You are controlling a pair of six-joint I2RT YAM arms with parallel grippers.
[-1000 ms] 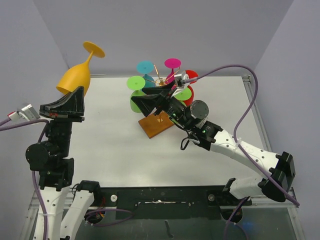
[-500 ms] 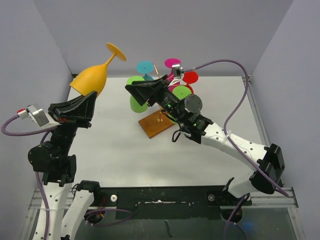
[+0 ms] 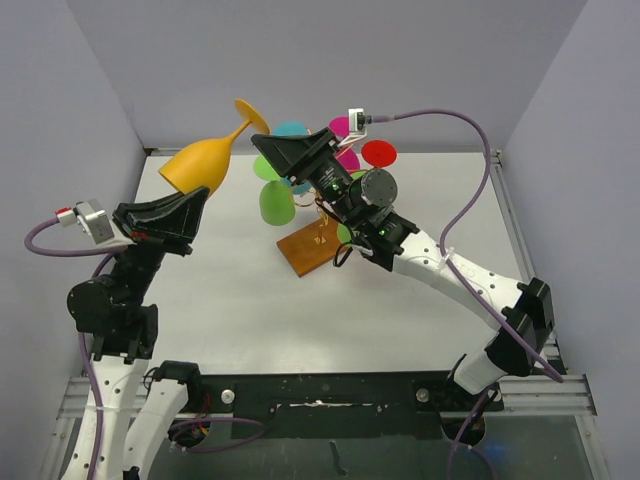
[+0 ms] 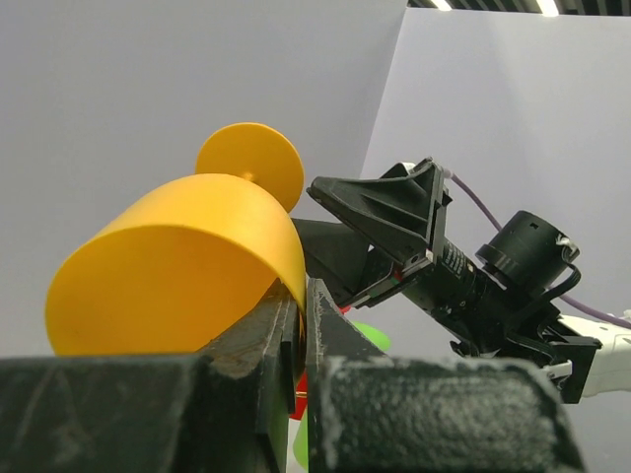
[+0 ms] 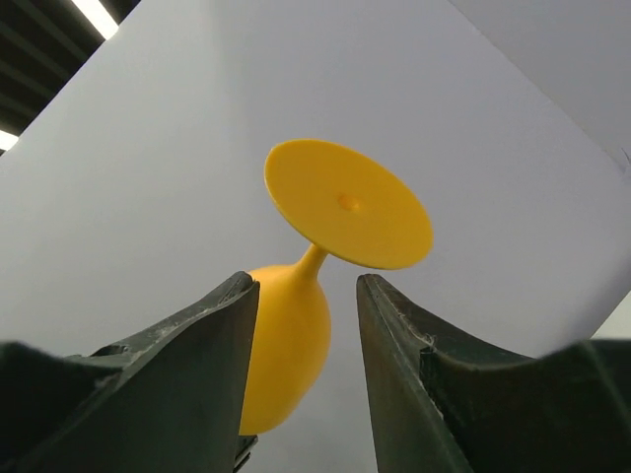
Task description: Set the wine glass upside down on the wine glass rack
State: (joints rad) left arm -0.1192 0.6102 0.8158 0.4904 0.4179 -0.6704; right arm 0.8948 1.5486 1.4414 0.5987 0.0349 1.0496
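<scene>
An orange wine glass hangs in the air, tilted, with its foot up and to the right. My left gripper is shut on the bowl's rim, seen close in the left wrist view under the orange wine glass. My right gripper is open beside the stem, just below the foot. In the right wrist view the stem and foot show between the fingers of the right gripper, untouched. The wine glass rack, gold wire on a wooden base, stands behind the right arm.
Several coloured glasses hang upside down on the rack: green, cyan, magenta, red. The right arm stretches across the table's middle. Purple walls close in at the left, the back and the right.
The left arm has carried the orange glass rightward toward the rack, tilting it more. The right gripper has risen from the rack toward the glass's stem, and its jaws have narrowed.
</scene>
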